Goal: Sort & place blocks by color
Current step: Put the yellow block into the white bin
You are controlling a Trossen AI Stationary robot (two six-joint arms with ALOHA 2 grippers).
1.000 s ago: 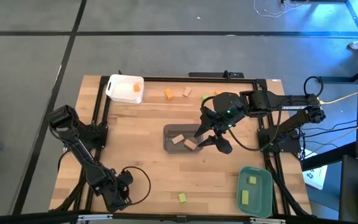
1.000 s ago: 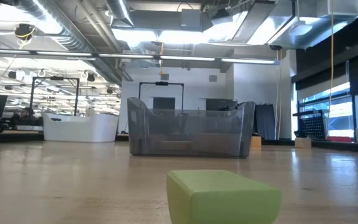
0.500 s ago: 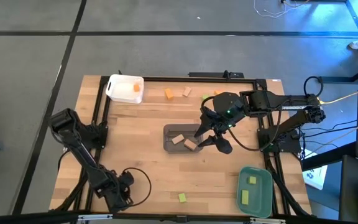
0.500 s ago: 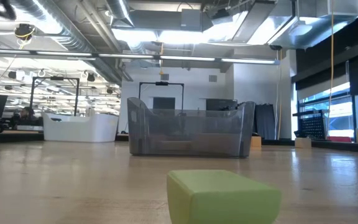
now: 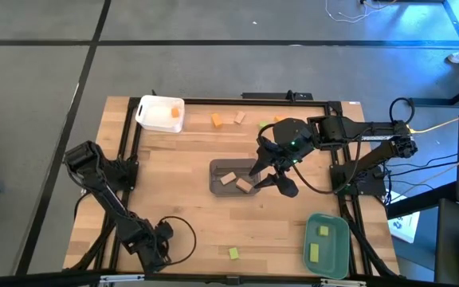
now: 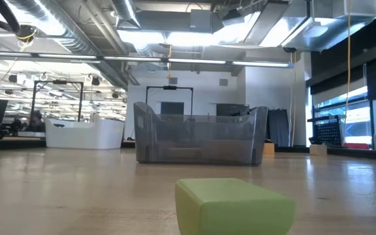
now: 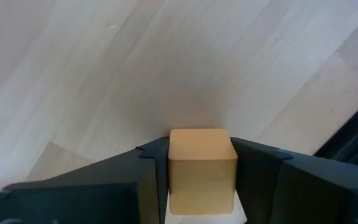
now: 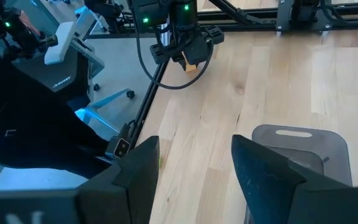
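The left claw (image 7: 201, 180) grips a small orange block by opposite flat sides above the pale wooden worktop (image 7: 166, 68); it looks light, rigid and smooth.

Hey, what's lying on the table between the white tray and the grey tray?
Nothing. In the high view, only bare wood runs from the white tray down to the grey tray. The nearest loose piece, an orange block, lies off to the side of that stretch.
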